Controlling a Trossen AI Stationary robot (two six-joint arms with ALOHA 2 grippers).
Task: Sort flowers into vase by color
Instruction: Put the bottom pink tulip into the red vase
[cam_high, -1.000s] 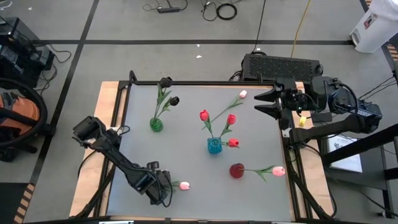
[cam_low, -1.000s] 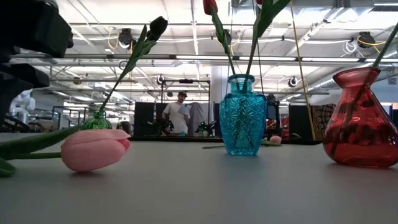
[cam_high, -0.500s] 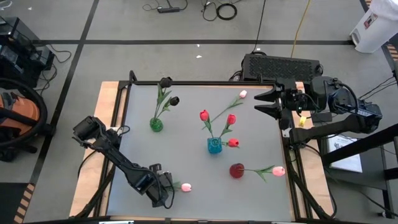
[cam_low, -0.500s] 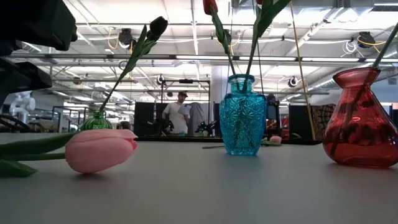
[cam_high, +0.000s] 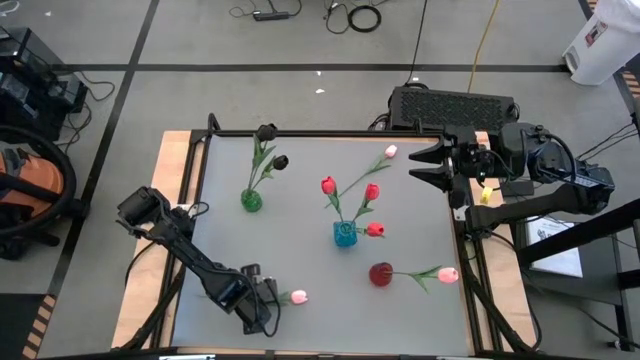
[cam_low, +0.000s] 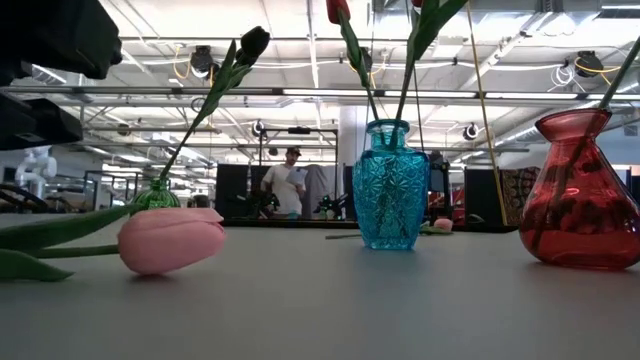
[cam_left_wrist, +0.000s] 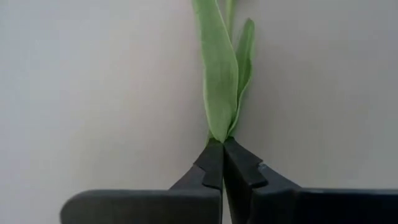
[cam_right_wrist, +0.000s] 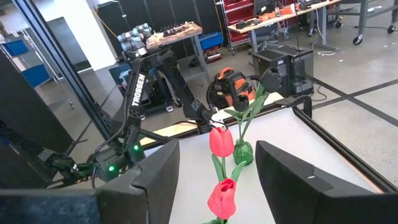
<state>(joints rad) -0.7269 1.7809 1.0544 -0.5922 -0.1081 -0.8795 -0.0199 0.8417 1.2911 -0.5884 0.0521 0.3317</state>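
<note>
Flowers lie and stand across the counter (cam_high: 300, 240): a pink tulip (cam_high: 296, 297) rests flat near the front edge, its green stem (cam_left_wrist: 219, 81) pinched between the pressed-together jaws of the left gripper (cam_high: 264, 308). 2 near-black tulips stand in the green vase (cam_high: 251, 200), 3 red tulips in the blue vase (cam_high: 345, 234). A red vase (cam_high: 381, 273) holds a pink tulip. The right gripper (cam_high: 432, 163) waits at the counter's far right edge, jaws spread.

3 vases (cam_high: 345, 234), 8 tulips (cam_high: 297, 297), 2 arms (cam_high: 190, 255).
</note>
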